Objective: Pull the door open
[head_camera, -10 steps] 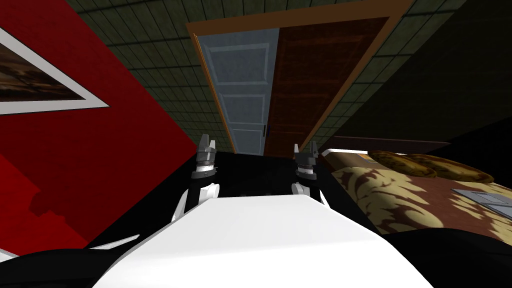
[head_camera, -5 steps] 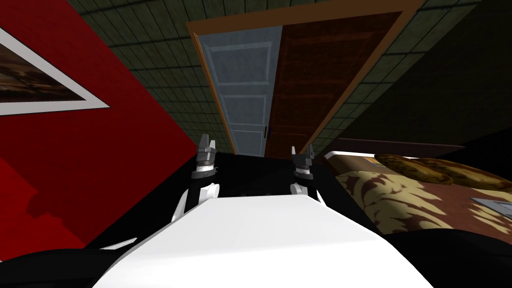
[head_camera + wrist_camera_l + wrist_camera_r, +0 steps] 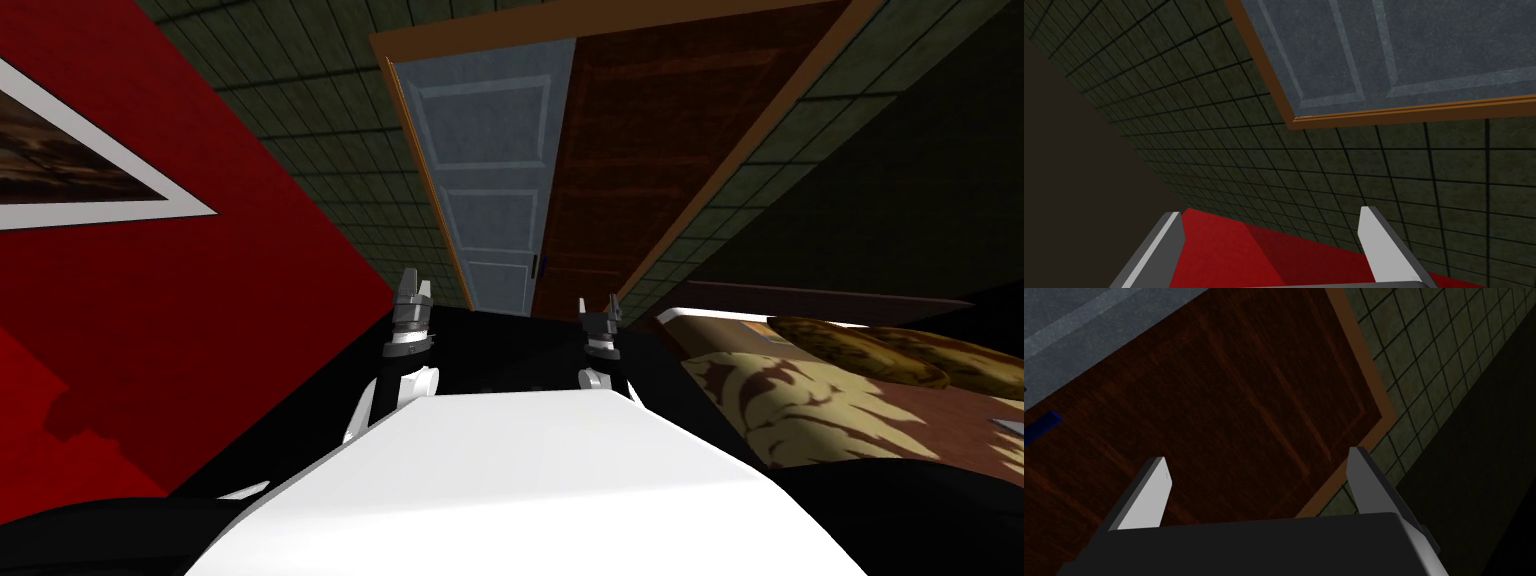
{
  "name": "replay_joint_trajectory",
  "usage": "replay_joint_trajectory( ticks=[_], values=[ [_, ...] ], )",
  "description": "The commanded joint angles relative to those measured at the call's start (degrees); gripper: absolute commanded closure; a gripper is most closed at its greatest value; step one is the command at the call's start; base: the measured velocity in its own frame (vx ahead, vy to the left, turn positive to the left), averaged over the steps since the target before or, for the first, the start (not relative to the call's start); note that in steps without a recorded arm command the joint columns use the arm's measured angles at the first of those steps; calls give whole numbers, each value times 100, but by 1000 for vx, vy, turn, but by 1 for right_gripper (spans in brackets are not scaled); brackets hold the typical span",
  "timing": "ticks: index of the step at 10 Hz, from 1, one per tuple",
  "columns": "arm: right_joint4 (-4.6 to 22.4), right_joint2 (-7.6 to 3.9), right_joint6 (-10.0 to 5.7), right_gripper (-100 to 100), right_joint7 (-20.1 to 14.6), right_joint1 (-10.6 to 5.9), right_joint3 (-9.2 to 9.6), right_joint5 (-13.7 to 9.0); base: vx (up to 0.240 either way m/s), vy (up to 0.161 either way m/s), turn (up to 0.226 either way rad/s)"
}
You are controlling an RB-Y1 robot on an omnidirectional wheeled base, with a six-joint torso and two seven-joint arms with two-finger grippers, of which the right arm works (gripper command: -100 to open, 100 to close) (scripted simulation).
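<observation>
A grey-blue panelled door leaf [image 3: 490,160] stands ahead in an orange-brown frame, with a dark brown wooden leaf [image 3: 640,150] beside it. A small dark handle [image 3: 536,266] sits at their seam; the right wrist view shows it as a blue bar [image 3: 1041,425]. My left gripper [image 3: 411,288] is open, short of the grey leaf's lower corner [image 3: 1374,50] and the tiled wall. My right gripper [image 3: 597,303] is open too and faces the brown leaf [image 3: 1224,403], with empty fingers [image 3: 1358,478].
A red wall [image 3: 150,330] with a white-framed picture [image 3: 60,170] runs along my left. A bed with a patterned brown and cream cover [image 3: 830,410] and pillows [image 3: 900,350] lies close on the right. Dark green tiled wall [image 3: 320,140] flanks the door frame.
The head view has shifted: the doors look a little larger and the bed has slid toward the right edge, so I have moved. My right gripper has drifted slightly left. The left is unchanged.
</observation>
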Motion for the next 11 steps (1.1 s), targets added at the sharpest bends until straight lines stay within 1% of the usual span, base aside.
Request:
replay_joint_trajectory(
  ticks=[1,8,9,11],
  values=[
    [187,-32,-19,-100,-202,-38,38,-103,97,0,33],
    [1069,-193,-163,-100,-1056,-225,182,-563,100,0,34],
    [1069,-193,-163,-100,-1056,-225,182,-563,71,13,10],
    [1325,-240,-205,-100,-1304,-281,224,-696,75,5,31]
  ],
)
